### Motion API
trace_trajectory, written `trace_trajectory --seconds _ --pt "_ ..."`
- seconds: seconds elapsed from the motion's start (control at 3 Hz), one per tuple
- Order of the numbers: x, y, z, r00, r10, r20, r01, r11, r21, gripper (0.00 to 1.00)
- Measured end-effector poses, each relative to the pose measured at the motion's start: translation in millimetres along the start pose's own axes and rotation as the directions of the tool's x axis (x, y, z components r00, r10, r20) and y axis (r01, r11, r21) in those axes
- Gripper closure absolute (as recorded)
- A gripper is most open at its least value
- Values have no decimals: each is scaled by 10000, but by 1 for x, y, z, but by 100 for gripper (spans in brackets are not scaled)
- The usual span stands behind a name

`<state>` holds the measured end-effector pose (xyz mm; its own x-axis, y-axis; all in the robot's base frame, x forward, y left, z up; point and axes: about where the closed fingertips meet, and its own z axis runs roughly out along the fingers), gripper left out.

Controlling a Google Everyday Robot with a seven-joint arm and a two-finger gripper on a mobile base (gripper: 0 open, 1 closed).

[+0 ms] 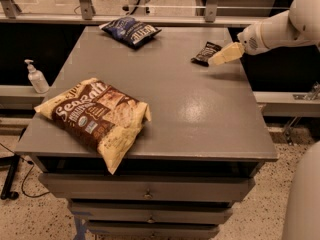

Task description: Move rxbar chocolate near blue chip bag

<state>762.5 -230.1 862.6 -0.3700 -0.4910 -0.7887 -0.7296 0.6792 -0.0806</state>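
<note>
- Pump bottle (35, 76): stands off the left side of the surface (200, 109), on a lower ledge. Not involved.
- Sea Salt bag (95, 116): large, yellow and brown, lying flat at the front-left corner, well apart from everything else.
- Blue chip bag (131, 30): lies flat at the far edge, left of centre. There is bare surface on its right side, towards the bar.
- Rxbar chocolate (206, 53): lies flat near the far-right edge, well apart from the blue chip bag.
- Handling estimate: the bar is light, thin and fairly stiff inside a slick wrapper. It is likely to skid if nudged. It sits low, so it is best pinched across its narrow width near the middle.
- Gripper (225, 55): low over the surface, with its tip just beside the bar's right edge. Contact cannot be told, but the gripper is released, and nothing is visibly lifted.
- Arm (280, 29): enters from the upper right, with the forearm sloping down and leftward to the bar and the wrist in line with it.
</note>
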Motion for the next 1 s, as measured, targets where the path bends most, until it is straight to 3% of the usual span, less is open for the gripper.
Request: trace_trajectory --seconds 0.67,1.0 --pt "4 -2 48 9969 683 384 -648 9942 -863 0" --pt "-2 4 63 9961 647 592 -568 9903 -1271 18"
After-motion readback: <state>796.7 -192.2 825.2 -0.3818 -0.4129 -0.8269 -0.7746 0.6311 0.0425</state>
